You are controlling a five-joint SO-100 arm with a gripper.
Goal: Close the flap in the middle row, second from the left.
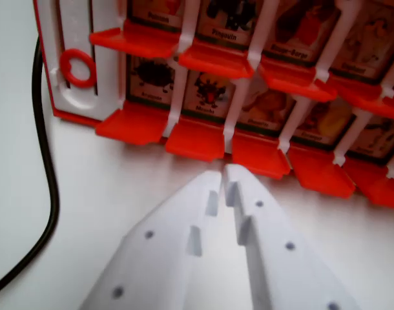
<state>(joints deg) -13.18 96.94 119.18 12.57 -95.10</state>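
A red game board (68,113) with white dividers stands across the top of the wrist view, with rows of picture cards and red flaps folded out flat. The row that touches the table has several flaps down; its second flap from the left (196,139) lies just beyond my fingertips. Above it, another row's second flap (216,61) also lies open under a card. My white gripper (223,175) fills the lower middle, its two fingertips (210,182) nearly touching with nothing between them. Its tips sit a short way in front of the bottom row's flaps.
A black cable (50,194) curves down the left side over the white table (106,187). A red ring (77,68) sits in the board's white left slot. More open flaps run off to the right edge.
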